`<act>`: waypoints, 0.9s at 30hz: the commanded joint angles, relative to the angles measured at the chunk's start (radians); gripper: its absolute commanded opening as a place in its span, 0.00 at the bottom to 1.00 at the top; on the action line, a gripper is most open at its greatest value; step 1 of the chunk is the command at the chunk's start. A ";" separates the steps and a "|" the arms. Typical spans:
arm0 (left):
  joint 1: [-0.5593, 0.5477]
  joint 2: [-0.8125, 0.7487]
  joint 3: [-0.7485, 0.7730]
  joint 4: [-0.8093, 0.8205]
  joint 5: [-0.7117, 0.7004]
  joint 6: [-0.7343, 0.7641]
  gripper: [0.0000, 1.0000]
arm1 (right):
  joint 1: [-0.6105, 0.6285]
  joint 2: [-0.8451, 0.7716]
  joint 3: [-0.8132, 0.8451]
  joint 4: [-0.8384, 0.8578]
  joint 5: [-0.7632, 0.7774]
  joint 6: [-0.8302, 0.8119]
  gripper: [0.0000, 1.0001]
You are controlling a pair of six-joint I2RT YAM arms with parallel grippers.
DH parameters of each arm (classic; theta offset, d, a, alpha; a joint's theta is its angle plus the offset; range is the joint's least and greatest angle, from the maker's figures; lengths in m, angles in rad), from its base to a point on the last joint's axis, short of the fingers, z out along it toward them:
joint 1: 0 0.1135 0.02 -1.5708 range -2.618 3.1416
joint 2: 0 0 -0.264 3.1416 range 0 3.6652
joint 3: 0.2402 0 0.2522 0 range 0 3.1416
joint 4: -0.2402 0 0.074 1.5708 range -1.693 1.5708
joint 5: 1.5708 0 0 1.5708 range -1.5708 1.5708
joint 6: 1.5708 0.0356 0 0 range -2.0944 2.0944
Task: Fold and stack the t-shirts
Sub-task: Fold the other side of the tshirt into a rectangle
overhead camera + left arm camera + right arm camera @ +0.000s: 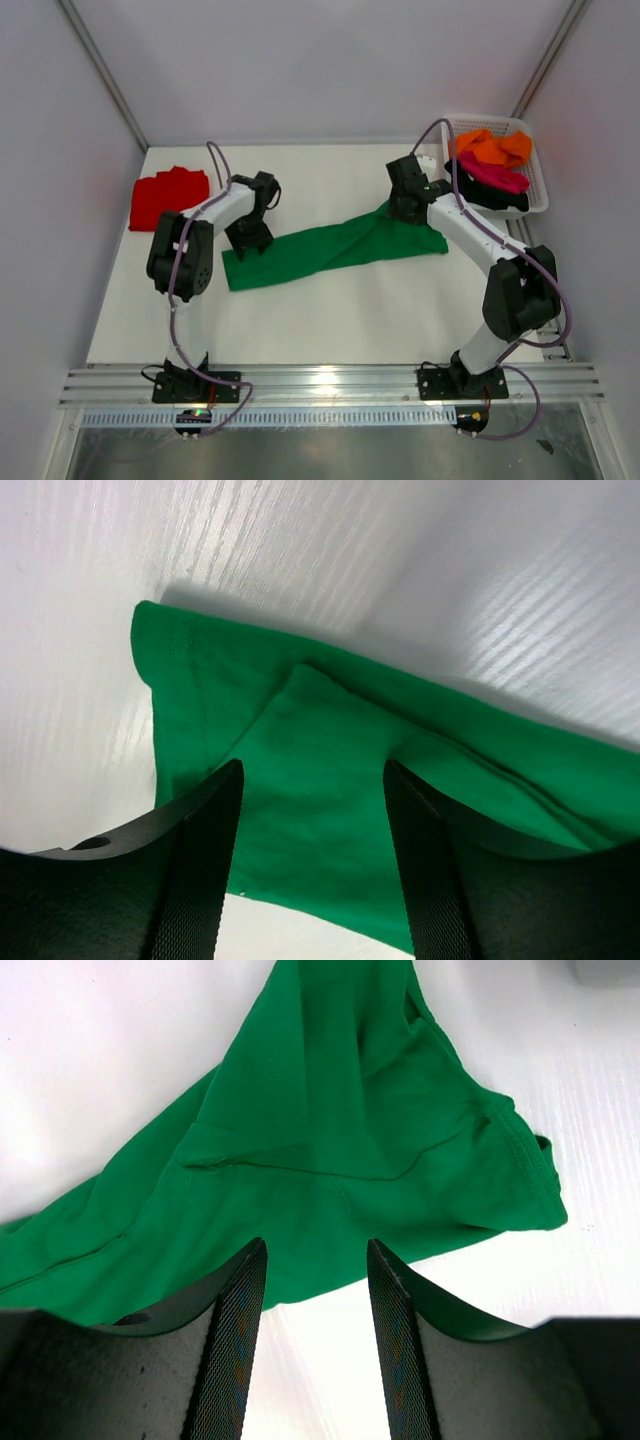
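Found the folding of the green shirt (330,250) in hand and not yet finished. Noted the green shirt lying on the table (330,330) as a long, narrow, creased band, running from lower left to upper right between the two arms. Found the left gripper (312,780) low over the band's left end, jaws standing well apart, nothing held. Saw cloth flat beneath and beyond the fingers, with a doubled-over corner just ahead of them. Found the right gripper (315,1255) above the band's right end, jaws likewise apart, nothing clamped. Saw the hemmed edge off to the right of the fingers and bare table nearest them. Judged both ends free of any grip. Noted a red shirt (168,195), roughly folded, at the far left of the table, apart from the band, and took it for the start of the stack. Noted an orange shirt (490,148), a magenta shirt (492,175) and a black shirt (505,198) heaped in the basket (540,190) at far right. Judged the next move to call for a fresh pinch on one end of the band, then a lift and carry toward the other end to shorten it, with edges kept in line. Flagged a likely risk of layers slipping apart during the lift.
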 commanded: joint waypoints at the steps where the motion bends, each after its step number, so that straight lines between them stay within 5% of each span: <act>1: -0.001 -0.013 0.075 -0.017 -0.030 0.040 0.62 | 0.001 -0.033 0.001 0.030 0.011 -0.013 0.49; 27: -0.001 0.045 0.077 0.011 -0.104 0.106 0.59 | 0.001 -0.015 -0.020 0.016 0.026 -0.007 0.49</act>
